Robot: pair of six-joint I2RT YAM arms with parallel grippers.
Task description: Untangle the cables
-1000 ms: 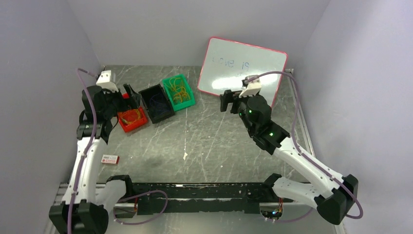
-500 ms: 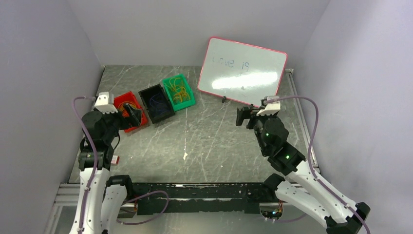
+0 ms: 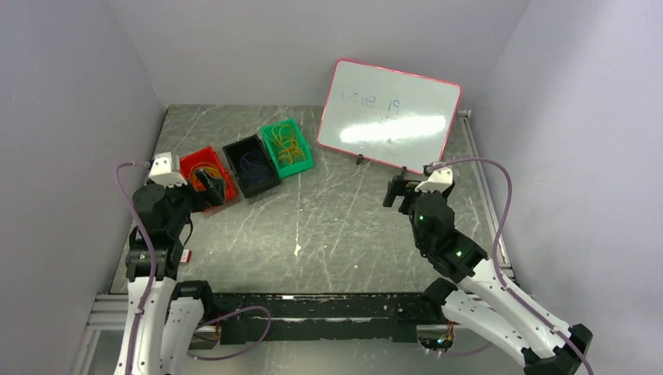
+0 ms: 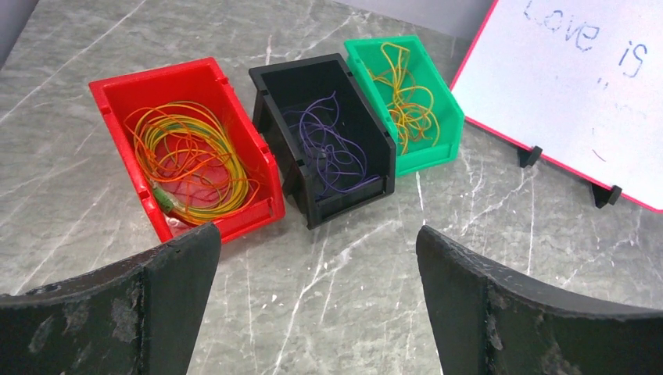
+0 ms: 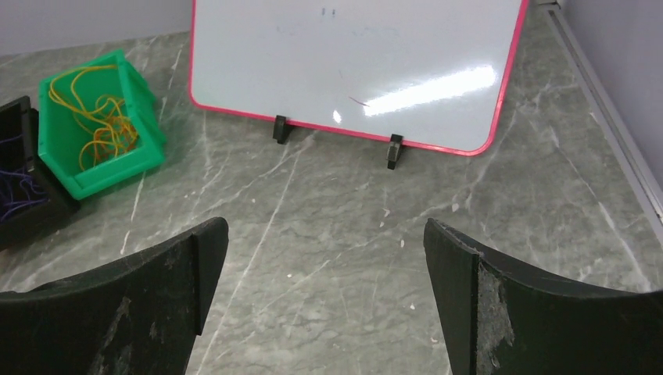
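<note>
Well, cables first: where do you have them? (Recorder)

Your cables [image 4: 191,168] all sit in three bins at the far left of the table [image 4: 344,258]. An orange-and-yellow coil lies in the red bin [image 4: 152,72]. Thin purple strands [image 4: 328,148] are alone in the black bin [image 4: 297,64]. Orange loops [image 4: 406,101] with some yellow fill the green bin [image 4: 428,155]. The bins stand side by side in a slanted row, with the green one nearest the whiteboard [image 5: 352,55]. I see no strand on the bare table.

And why laid out so? (Recorder)

My reading is that you have split them into lots, one bin per lot, so they cannot snag each other again. Inside each bin the loops cross over one another. Whether any are knotted, I cannot tell.

Pincers? (Recorder)

Your left gripper [image 4: 317,242] hangs over the table just short of the red bin. Its jaws are spread as wide as they go, with nothing between them, and it touches nothing. Your right gripper [image 5: 324,230] is just as wide and just as empty. It faces the bare table in front of the whiteboard, well apart from the bins. Both look parked clear of the work, which suggests the job is at or near its end.
</note>
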